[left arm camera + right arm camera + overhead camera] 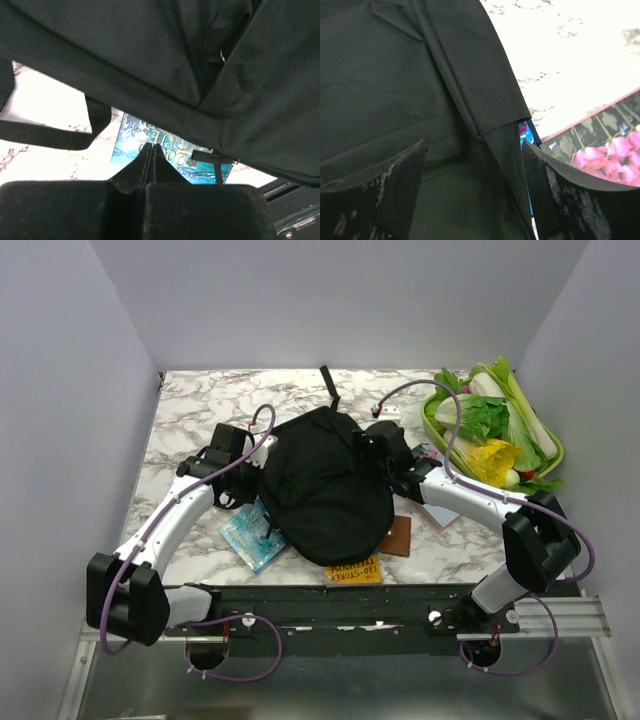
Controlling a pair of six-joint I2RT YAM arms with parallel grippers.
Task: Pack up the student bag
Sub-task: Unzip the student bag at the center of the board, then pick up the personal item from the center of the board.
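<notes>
The student bag [325, 490] is a large black fabric backpack lying in the middle of the marble table; a strap [328, 385] trails toward the back. My left gripper [248, 455] is at the bag's left edge. In the left wrist view it [148, 148] is shut with nothing visible between the fingertips, and the bag [175, 60] hangs just above and ahead. My right gripper [383, 455] is on the bag's right upper side. In the right wrist view it [472, 167] is open, and its fingers straddle a fold of the bag [395, 75].
A blue book [250, 537] lies partly under the bag's left side and also shows in the left wrist view [165, 152]. A brown book [398, 536] and an orange book [355, 571] lie at the front. A flower-covered book [612, 145] lies to the right. A green tray [553, 445] of vegetables stands back right.
</notes>
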